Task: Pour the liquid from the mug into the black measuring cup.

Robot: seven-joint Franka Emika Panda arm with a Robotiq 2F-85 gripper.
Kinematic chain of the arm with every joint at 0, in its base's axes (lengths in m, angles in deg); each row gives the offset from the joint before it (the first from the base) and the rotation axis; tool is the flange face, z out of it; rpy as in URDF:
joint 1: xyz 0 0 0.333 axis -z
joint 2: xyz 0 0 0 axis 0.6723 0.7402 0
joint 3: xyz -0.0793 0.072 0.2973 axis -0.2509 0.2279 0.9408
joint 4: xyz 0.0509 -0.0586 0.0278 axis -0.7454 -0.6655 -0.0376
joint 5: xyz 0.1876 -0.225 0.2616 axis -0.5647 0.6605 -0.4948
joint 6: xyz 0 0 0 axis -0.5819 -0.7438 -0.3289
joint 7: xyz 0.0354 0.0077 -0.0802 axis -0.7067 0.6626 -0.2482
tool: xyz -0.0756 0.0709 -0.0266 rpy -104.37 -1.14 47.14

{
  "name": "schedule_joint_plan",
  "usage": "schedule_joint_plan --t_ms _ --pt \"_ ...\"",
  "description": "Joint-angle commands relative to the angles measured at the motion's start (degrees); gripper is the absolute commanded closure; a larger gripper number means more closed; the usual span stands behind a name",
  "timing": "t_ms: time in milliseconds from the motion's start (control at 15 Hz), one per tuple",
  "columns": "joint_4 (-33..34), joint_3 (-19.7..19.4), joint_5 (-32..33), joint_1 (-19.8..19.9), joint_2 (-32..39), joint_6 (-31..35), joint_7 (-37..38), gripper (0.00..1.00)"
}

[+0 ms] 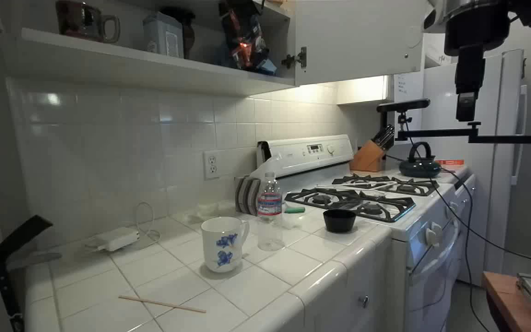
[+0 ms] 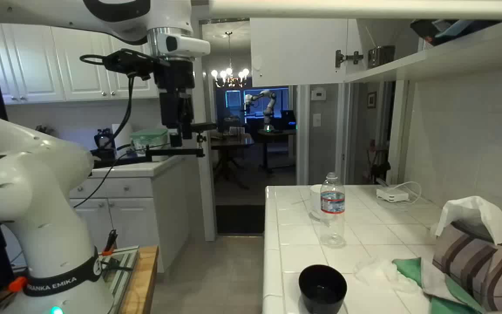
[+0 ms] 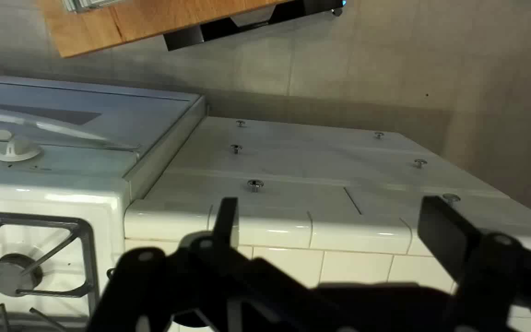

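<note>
A thin wooden stick [image 1: 162, 303] lies flat on the near part of the white-tiled desk [image 1: 85, 290] in an exterior view. Just beyond it stands the task's mug [image 1: 219, 249], upright and white with blue flowers, its handle turned to the right; what it holds cannot be made out. Farther off to the left, toward the wall [image 1: 109, 152], lies a small white box [image 1: 117, 239].

A clear bottle [image 1: 270, 210] with a red and blue label stands upright just beside the mug, on the right and a little farther; a gap shows between the mug's handle and the bottle. Behind the bottle, on the left near the wall, sits a striped tissue box [image 1: 248, 196] with white tissue [image 1: 268, 167] rising from its top. Farther to the right, near the front edge of the desk, the black measuring cup [image 1: 340, 221] rests upright between the bottle and the stove [image 1: 293, 154].

High on the right, well apart from the mug and the black measuring cup, hangs the pincer [image 3: 332, 219]. It is released: in the wrist view its two fingers [image 3: 447, 235] stand wide apart, seen over the desk's edge, with the stove's burner grate [image 3: 85, 258] to one side.

Past the stove, a wooden knife block [image 1: 368, 157] holds dark-handled knives [image 1: 384, 134], and a dark kettle [image 1: 420, 168] with an arched handle stands to its right. Farthest off on the right, a white refrigerator [image 1: 491, 184] rises behind them.
</note>
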Motion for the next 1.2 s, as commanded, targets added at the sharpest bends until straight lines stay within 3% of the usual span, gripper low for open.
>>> schedule_joint_plan --t_ms 0,933,1133 --pt "0.1 0.3 -0.3 0.5 0.1 -0.1 -0.4 0.0" --pt "0.1 0.3 -0.3 0.5 0.1 -0.1 -0.4 0.0" --pt "1.4 -0.6 -1.2 -1.0 2.9 7.5 -3.6 0.0"
